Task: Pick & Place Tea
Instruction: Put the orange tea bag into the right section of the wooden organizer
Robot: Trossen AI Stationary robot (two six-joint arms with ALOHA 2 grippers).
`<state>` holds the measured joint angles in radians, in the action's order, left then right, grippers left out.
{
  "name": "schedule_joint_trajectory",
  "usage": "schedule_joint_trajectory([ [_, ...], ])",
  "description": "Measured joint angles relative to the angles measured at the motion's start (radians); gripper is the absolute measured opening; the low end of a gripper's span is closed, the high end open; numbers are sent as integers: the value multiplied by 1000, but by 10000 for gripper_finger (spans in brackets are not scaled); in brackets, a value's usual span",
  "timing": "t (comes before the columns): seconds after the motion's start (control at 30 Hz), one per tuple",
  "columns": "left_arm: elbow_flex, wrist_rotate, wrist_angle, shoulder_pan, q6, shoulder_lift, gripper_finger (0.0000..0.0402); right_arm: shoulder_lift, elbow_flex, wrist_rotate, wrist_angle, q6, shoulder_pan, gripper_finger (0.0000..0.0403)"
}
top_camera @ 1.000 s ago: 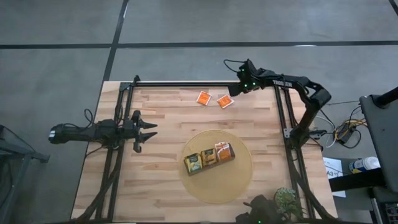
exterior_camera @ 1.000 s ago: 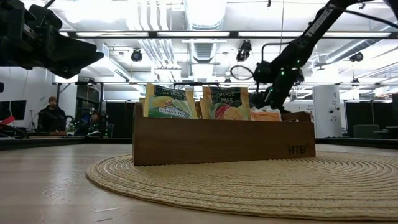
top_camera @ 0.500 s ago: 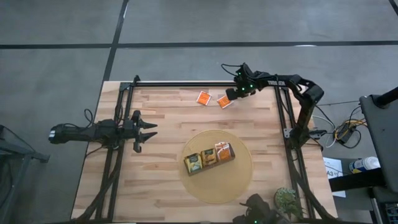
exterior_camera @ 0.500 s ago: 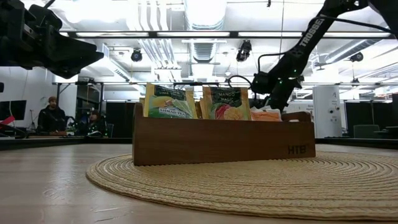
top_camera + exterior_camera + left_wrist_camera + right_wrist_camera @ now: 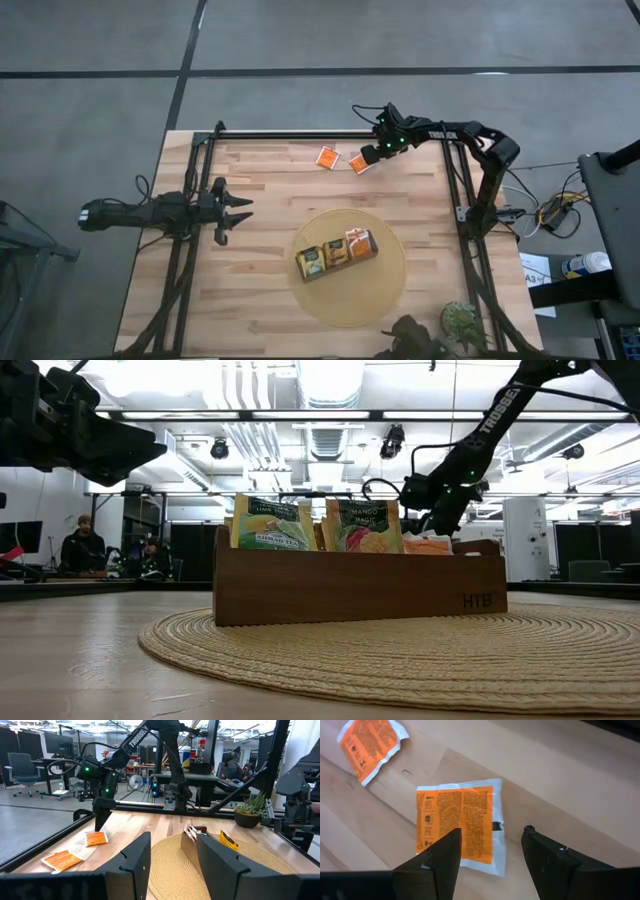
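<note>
Since a second ago the right gripper has slid left along the table's far edge, arriving beside the nearer orange sachet; a second orange sachet lies just left. From above, the left gripper waits over the left side, jaws spread. At table height, the wooden tray on its woven mat hides both loose sachets. Left wrist: nothing stands between them and the tray. Right wrist: jaws wide, empty, straddling the sachet's edge.
</note>
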<state>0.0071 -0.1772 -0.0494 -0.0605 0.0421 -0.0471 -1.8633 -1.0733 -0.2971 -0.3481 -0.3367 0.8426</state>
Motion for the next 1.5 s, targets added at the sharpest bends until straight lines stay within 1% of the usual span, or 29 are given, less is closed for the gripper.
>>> schedule_joint_trajectory([
  [0.13, 0, 0, 0, 0, 0, 0, 153, 0, 0, 17, 1, 10, -25, 203],
  [0.3, 0, 0, 0, 0, 0, 0, 153, 0, 0, 94, 4, 23, -63, 203],
  [0.5, 0, 0, 0, 0, 0, 0, 153, 0, 0, 89, 8, 6, -78, 203],
  [0.57, 0, 0, 0, 0, 0, 0, 153, 0, 0, 87, 2, 6, -78, 197],
  [0.67, 0, 0, 0, 0, 0, 0, 153, 0, 0, 87, -21, 8, -78, 175],
  [0.77, 0, 0, 0, 0, 0, 0, 153, 0, 0, 88, -38, 18, -78, 142],
  [0.87, 0, 0, 0, 0, 0, 0, 153, 1, 4, 104, -40, 26, -78, 99],
  [1.0, 0, 0, 0, 0, 0, 0, 153, 1, 7, 141, -40, 51, -79, 28],
  [1.03, 0, 0, 0, 0, 0, 0, 153, 1, 7, 141, -40, 70, -79, 18],
  [1.23, 0, 0, 0, 0, 0, 0, 153, 3, -5, 140, -50, 156, -80, 8],
  [1.4, 0, 0, 0, 0, 0, 0, 153, 9, -58, 141, -188, 318, -91, 8],
  [1.5, 0, 0, 0, 0, 0, 0, 153, 18, -84, 143, -243, 358, -109, 8],
])
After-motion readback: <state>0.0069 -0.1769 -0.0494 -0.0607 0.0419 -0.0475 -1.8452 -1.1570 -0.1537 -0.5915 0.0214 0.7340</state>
